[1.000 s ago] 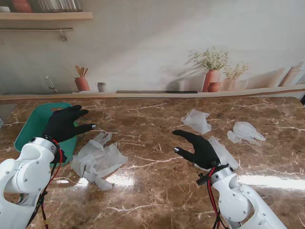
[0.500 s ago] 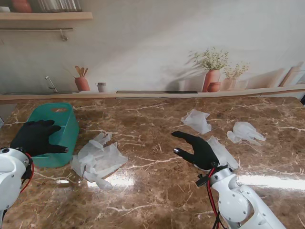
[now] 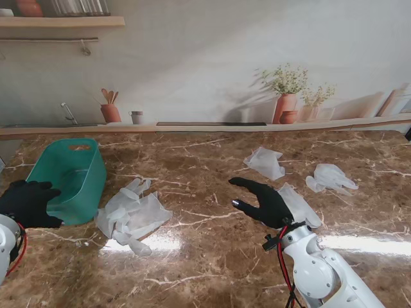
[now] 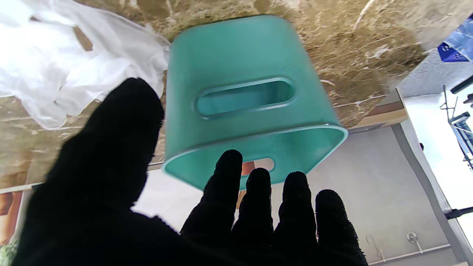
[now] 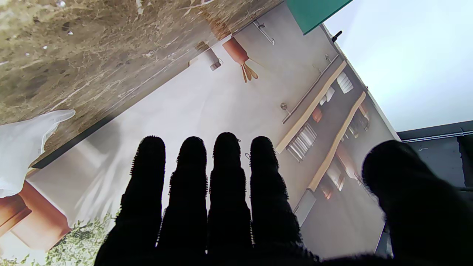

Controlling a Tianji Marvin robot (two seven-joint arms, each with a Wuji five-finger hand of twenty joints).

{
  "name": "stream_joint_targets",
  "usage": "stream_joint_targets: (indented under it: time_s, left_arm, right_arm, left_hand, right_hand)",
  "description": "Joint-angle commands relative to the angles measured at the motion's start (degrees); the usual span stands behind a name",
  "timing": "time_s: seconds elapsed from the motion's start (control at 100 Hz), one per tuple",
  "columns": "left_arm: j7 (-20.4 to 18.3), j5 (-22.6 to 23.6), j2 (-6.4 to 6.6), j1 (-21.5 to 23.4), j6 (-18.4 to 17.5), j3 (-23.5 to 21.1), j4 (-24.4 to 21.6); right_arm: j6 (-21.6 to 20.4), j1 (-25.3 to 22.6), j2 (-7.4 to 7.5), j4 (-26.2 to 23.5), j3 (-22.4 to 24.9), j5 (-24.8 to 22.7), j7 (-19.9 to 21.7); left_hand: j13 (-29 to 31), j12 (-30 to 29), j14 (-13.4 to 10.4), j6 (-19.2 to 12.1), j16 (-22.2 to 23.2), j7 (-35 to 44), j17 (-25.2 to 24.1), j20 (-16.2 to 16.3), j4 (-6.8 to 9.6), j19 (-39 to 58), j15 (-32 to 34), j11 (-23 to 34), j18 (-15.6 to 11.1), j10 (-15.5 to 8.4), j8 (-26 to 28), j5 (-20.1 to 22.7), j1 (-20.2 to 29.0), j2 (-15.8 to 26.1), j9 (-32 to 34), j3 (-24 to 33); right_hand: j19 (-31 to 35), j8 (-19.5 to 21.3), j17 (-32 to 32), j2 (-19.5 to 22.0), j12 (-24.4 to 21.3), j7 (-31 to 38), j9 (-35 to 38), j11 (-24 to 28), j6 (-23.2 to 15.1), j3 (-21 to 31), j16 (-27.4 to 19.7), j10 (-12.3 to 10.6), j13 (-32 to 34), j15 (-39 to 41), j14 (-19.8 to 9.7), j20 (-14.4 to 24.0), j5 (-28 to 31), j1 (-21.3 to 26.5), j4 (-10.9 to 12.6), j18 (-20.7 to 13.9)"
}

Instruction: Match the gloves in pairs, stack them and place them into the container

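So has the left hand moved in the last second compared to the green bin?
Yes. The left hand was over the green bin a second ago; it has pulled back toward me and leftward, now beside the bin's near left corner.

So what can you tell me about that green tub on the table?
The green tub looks like smooth teal plastic, with rounded corners and an oval handle slot in each end wall. It stands upright on the marble table, at the left, and looks empty. The pile of clear gloves lies just beside it.
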Motion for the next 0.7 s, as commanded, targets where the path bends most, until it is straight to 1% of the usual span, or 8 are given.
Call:
stream_joint_targets:
  time_s: [0.0,0.28,0.34,0.37,0.46,0.49,0.58,0.69]
  left_arm:
    - [0.3,0.7,0.33,-0.7,0.0,0.7,2.0]
    - [1.0,1.6,1.11,-6.7,-1.8,4.2,9.6]
    - [1.7,1.3,1.26,-7.9,-2.2,5.0,11.6]
    - [2.5,1.1,1.32,-8.5,-2.5,5.4,12.6]
    - [4.6,0.6,1.45,-9.8,-3.4,6.5,15.0]
    - [5.0,0.5,1.48,-10.1,-3.6,6.8,15.6]
    - [5.8,0.5,1.56,-10.7,-3.9,7.6,16.8]
    - [9.1,1.7,1.51,-10.9,-5.1,8.0,17.9]
  right_arm:
    - [0.1,-0.2,-0.01,0.4,-0.3,0.2,0.9]
    - [0.6,-0.3,0.04,0.2,-0.5,0.0,1.0]
    - [0.8,-0.3,0.07,0.1,-0.4,0.0,1.1]
    - [0.9,-0.4,0.09,0.0,-0.4,0.0,1.2]
    - [1.2,-0.5,0.16,-0.2,-0.3,0.0,1.5]
    - [1.3,-0.6,0.18,-0.3,-0.3,0.0,1.6]
    - [1.5,-0.7,0.23,-0.4,-0.3,0.0,1.9]
    - [1.6,-0.6,0.32,-0.5,-0.3,0.1,2.4]
  left_hand:
    - [-0.5,-0.2,-1.5,-0.1,0.2,1.0,-0.7,1.4,-2.14,-0.5,-1.6,-0.2,-0.1,-0.4,0.0,-0.6,-0.6,-2.2,1.5,3.0]
    - [4.8,1.0,-0.8,-3.6,1.9,7.0,-0.4,2.8,-3.30,6.6,1.0,1.7,0.4,-1.3,3.2,4.0,0.7,-0.5,7.3,9.3]
    - [6.9,1.4,-0.6,-5.5,2.6,10.8,-0.7,3.4,-3.38,9.9,1.8,2.3,1.2,-0.8,5.2,6.0,1.5,0.7,9.6,10.1]
    - [7.9,1.5,-0.7,-6.5,2.8,12.1,-0.8,3.9,-3.40,11.6,2.2,2.6,1.6,-2.2,5.9,7.0,1.7,1.3,10.9,10.6]
    - [12.8,2.2,-0.4,-10.5,3.9,16.1,-1.1,6.2,-3.20,17.5,3.9,3.9,3.6,-3.0,7.8,11.1,3.3,3.4,16.5,13.9]
    - [15.4,2.5,0.0,-11.2,4.6,17.0,-0.8,6.8,-5.00,18.9,5.0,4.6,4.3,-3.2,8.1,12.2,5.5,3.4,19.6,14.7]
    - [22.5,4.9,1.7,-13.1,7.9,21.3,1.0,9.2,-7.62,23.5,9.3,7.7,6.8,-3.5,8.7,16.3,12.4,4.0,28.3,19.4]
    - [27.0,18.3,4.7,-15.9,17.1,34.2,5.1,17.2,-9.05,32.5,17.2,6.2,11.7,-3.9,11.8,18.2,18.6,6.3,36.4,18.9]
  right_hand:
    - [1.0,0.4,0.0,0.2,0.8,0.6,0.6,0.3,-1.6,0.4,0.7,-1.0,1.0,0.2,-0.6,1.0,1.4,0.5,1.6,-0.1]
    - [0.6,0.6,-0.4,0.1,1.2,1.2,1.2,0.5,-2.0,0.8,0.7,-0.9,1.1,0.2,-0.8,0.9,2.3,0.8,1.6,-0.2]
    - [0.6,0.6,-0.4,0.1,1.3,1.3,1.3,0.5,-2.1,0.8,0.8,-0.9,1.1,0.2,-0.8,0.9,2.5,0.8,1.6,-0.2]
    - [0.6,0.7,-0.4,0.1,1.3,1.3,1.4,0.6,-2.1,0.9,0.8,-0.8,1.1,0.2,-0.7,0.9,2.5,0.8,1.6,-0.2]
    - [0.5,0.7,-0.5,0.1,1.5,1.4,1.6,0.7,-2.2,0.9,0.8,-0.9,1.2,0.2,-0.7,0.9,2.7,0.8,1.5,-0.1]
    - [0.5,0.7,-0.5,0.1,1.5,1.5,1.8,0.7,-2.2,1.0,0.8,-0.9,1.2,0.2,-0.6,0.9,2.8,0.9,1.5,-0.1]
    - [0.5,0.8,-0.6,0.1,1.7,1.6,2.2,0.9,-2.2,1.1,0.9,-0.9,1.3,0.3,-0.5,0.9,2.9,0.9,1.5,0.2]
    - [0.6,0.8,-0.6,0.1,1.9,1.7,2.5,1.0,-2.3,1.1,1.0,-0.9,1.4,0.4,-0.5,1.0,3.2,1.0,1.5,0.5]
